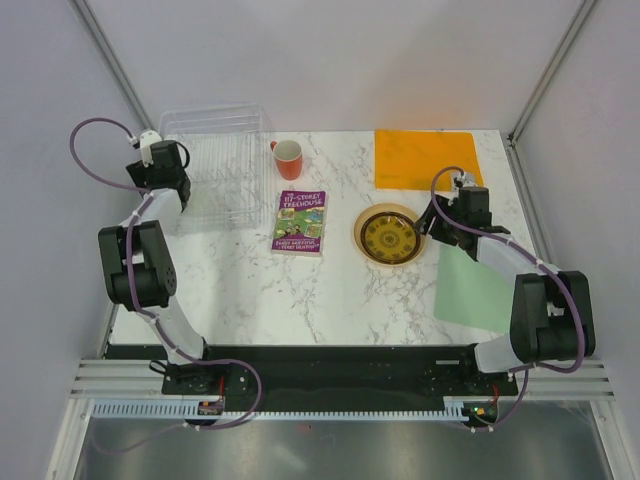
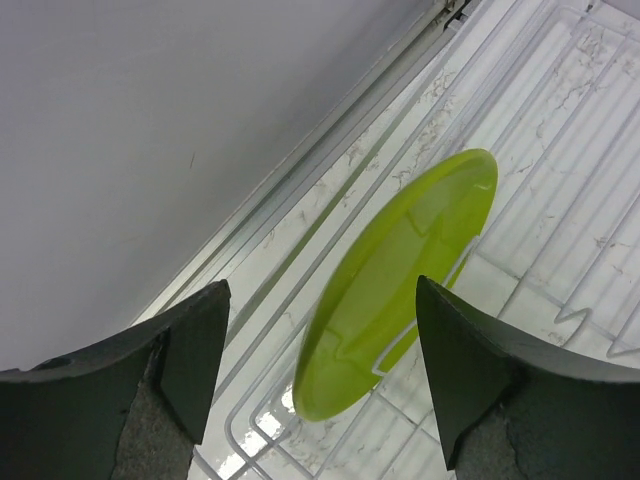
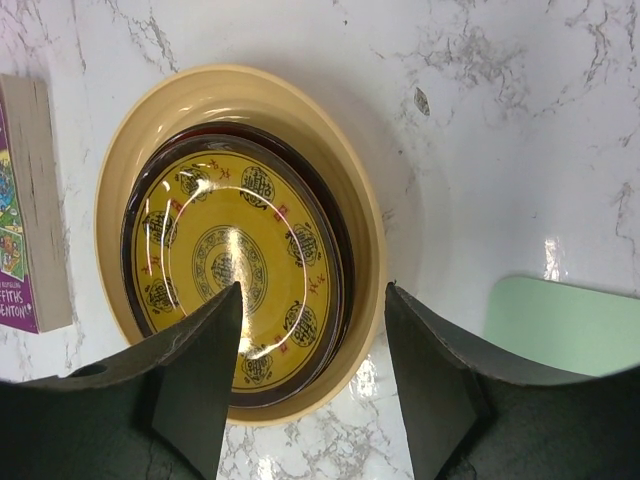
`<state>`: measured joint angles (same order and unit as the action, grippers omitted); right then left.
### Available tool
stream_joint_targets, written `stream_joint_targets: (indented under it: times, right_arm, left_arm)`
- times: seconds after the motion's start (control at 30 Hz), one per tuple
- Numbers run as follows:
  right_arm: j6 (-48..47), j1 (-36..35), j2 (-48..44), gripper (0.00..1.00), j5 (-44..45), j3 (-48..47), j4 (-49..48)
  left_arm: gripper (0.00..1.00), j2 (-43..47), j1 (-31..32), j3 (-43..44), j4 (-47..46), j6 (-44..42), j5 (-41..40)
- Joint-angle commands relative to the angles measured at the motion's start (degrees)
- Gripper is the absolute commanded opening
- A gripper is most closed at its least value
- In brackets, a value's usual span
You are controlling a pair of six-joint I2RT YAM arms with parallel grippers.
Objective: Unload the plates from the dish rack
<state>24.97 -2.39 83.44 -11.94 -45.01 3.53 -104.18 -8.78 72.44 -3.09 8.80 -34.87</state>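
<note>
The clear dish rack (image 1: pixel 215 170) stands at the table's back left. In the left wrist view a lime-green plate (image 2: pixel 400 270) stands tilted on edge in the rack's ribs (image 2: pixel 560 240). My left gripper (image 2: pixel 320 285) is open, one finger on each side of the plate and apart from it; it also shows in the top view (image 1: pixel 178 192). Three plates are stacked at centre right: the pale-yellow one (image 3: pixel 365 210) at the bottom, the dark red one (image 3: pixel 340 240), and the brown-and-yellow one (image 3: pixel 225 250) on top. My right gripper (image 3: pixel 312 290) is open and empty above the stack's right rim (image 1: pixel 432 215).
An orange-red mug (image 1: pixel 288 158) stands beside the rack. A purple book (image 1: pixel 301 222) lies between the rack and the plate stack (image 1: pixel 390 236). An orange mat (image 1: pixel 425 158) lies at the back right, and a green mat (image 1: pixel 472 290) at the right front. A wall runs close to the rack's left side.
</note>
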Motion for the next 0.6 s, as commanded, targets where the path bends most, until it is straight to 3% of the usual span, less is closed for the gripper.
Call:
stream_joint_targets:
  times: [0.0, 0.57]
  right_arm:
    - [-1.33, 0.11, 1.46, 0.66, -0.36, 0.1, -2.56]
    - [-0.45, 0.11, 4.98, 0.65, -2.29, -0.34, -4.67]
  left_arm:
    - [0.8, -1.46, -2.3, 2.53, -0.86, 3.33, 5.67]
    - [0.44, -2.86, -3.18, 2.35, -3.85, 0.61, 10.52]
